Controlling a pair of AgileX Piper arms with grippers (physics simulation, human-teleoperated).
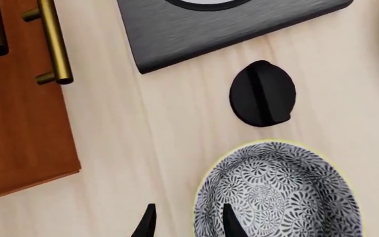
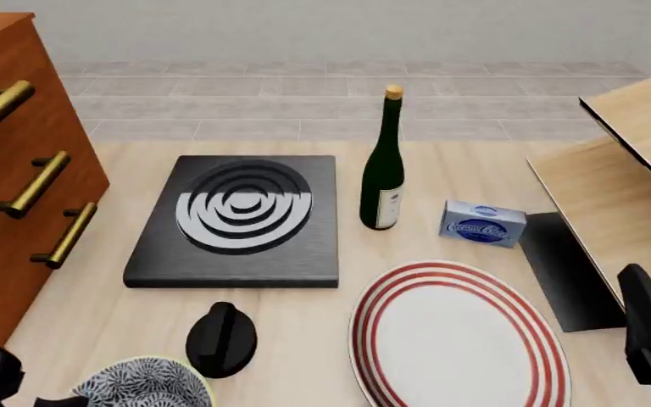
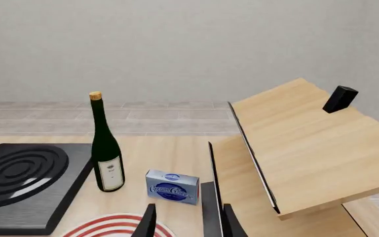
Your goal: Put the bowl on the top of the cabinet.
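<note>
The bowl [image 1: 278,197], grey-blue floral with a pale rim, sits on the table near the front left edge, and its top shows in the front view [image 2: 145,386]. My left gripper [image 1: 188,224] hangs open above its rim, one fingertip [image 1: 232,222] over the bowl's inside and the other outside it. To the bowl's left stands the reddish-brown cabinet [image 2: 20,178] with brass handles, also in the left wrist view [image 1: 18,123]. My right gripper [image 3: 189,224] is open at the front right and holds nothing.
A black oval object [image 2: 221,339] lies just beyond the bowl. A black hob plate [image 2: 241,220], a green bottle [image 2: 382,165], a blue box [image 2: 481,222] and a red-ringed plate [image 2: 456,335] stand mid-table. Pale wood boards [image 2: 631,170] rise at the right.
</note>
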